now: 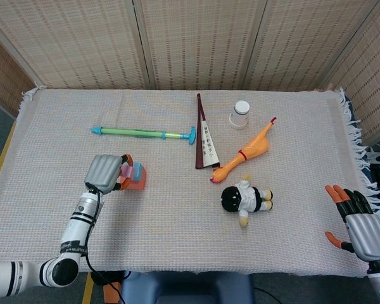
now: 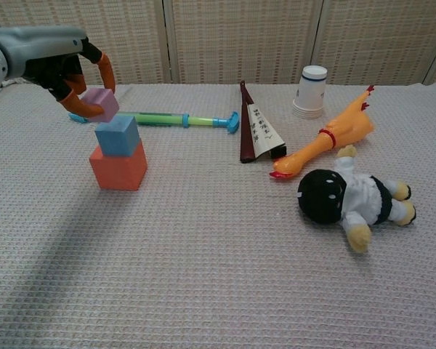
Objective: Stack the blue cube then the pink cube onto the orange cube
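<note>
The orange cube (image 2: 118,168) sits on the cloth at the left, with the blue cube (image 2: 117,135) stacked on top of it. My left hand (image 2: 69,69) pinches the pink cube (image 2: 100,104) in the air, just above and slightly left of the blue cube. In the head view the left hand (image 1: 104,173) covers only the left part of the stack; much of the pink cube (image 1: 126,170), blue cube (image 1: 137,171) and orange cube (image 1: 138,183) shows. My right hand (image 1: 361,221) hovers open at the table's near right corner, away from the cubes.
A green and blue stick toy (image 2: 167,118) lies just behind the stack. A folded fan (image 2: 257,134), a white cup (image 2: 312,92), a rubber chicken (image 2: 330,142) and a plush doll (image 2: 349,201) occupy the middle and right of the woven cloth (image 2: 218,276).
</note>
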Robot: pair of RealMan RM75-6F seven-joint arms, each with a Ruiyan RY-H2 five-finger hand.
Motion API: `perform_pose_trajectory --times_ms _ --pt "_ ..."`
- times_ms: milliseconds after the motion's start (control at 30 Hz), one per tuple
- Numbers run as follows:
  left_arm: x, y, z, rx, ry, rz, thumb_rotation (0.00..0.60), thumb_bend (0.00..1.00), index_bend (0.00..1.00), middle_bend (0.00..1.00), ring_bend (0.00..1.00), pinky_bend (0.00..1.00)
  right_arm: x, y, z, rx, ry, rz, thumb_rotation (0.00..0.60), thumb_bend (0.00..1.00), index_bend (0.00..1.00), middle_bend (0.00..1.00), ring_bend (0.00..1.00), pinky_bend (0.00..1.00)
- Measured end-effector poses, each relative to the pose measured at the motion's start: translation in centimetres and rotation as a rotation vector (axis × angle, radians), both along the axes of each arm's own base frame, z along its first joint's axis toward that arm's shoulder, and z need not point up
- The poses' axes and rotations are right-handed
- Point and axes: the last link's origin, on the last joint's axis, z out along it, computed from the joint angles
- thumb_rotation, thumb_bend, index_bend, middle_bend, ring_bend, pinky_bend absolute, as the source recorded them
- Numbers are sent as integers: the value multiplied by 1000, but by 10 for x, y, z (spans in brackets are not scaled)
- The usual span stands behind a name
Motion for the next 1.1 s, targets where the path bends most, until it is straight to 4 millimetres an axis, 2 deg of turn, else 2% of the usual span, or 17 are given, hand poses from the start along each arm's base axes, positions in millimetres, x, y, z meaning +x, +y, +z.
perform_pose_trajectory --times_ms 300,867,1100 --pt "10 13 -7 16 2 30 600 322 478 1000 1000 1000 -1 -1 0 5 -1 -5 600 121 0 0 0 0" --pt "9 22 -21 0 22 47 600 323 466 1000 1000 1000 -2 -2 1 0 -2 -12 600 121 0 0 0 0" --pt "7 21 -23 -10 28 51 600 325 424 1000 1000 1000 -2 -2 1 -1 -2 -11 600 121 0 0 0 0"
